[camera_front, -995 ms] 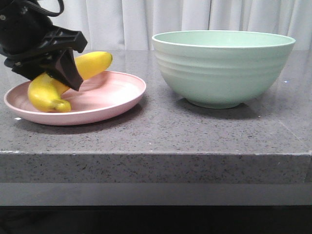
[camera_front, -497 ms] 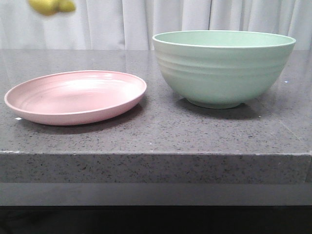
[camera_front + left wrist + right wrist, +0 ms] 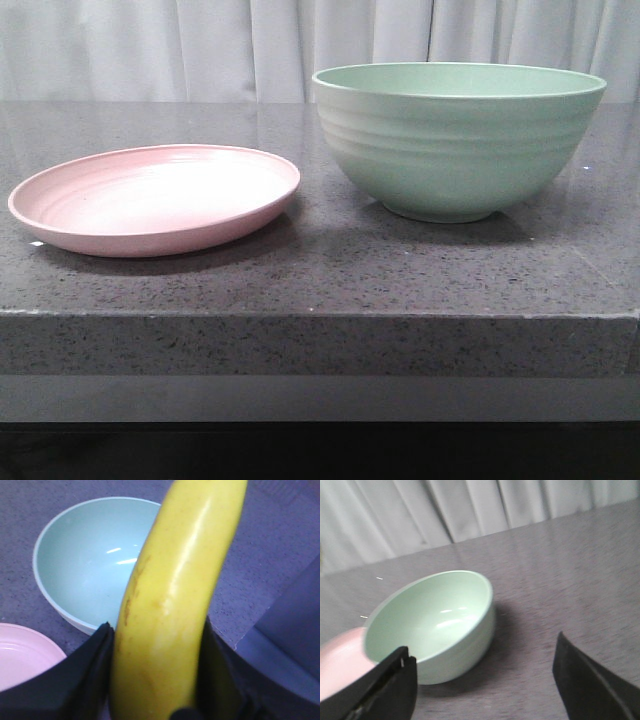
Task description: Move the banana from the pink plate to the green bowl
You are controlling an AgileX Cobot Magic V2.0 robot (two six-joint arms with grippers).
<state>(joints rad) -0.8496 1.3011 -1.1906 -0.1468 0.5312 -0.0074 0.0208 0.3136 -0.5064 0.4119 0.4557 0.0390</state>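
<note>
The pink plate [image 3: 155, 198] sits bare on the left of the stone table, and the green bowl [image 3: 458, 138] stands to its right with nothing showing inside. Neither gripper nor the banana shows in the front view. In the left wrist view my left gripper [image 3: 157, 645] is shut on the yellow banana [image 3: 175, 600], held high above the table, with the green bowl [image 3: 90, 555] and an edge of the pink plate [image 3: 22, 652] below. In the right wrist view my right gripper [image 3: 485, 665] is open and holds nothing, above the table beside the green bowl [image 3: 432, 622].
A white curtain [image 3: 300, 45] hangs behind the table. The table's front edge [image 3: 320, 315] runs across the front view. The table's front edge and the grey strip below it [image 3: 295, 645] show in the left wrist view.
My left gripper has lifted the banana off the pink plate and risen out of the top of the front view. The plate and bowl have not moved.
</note>
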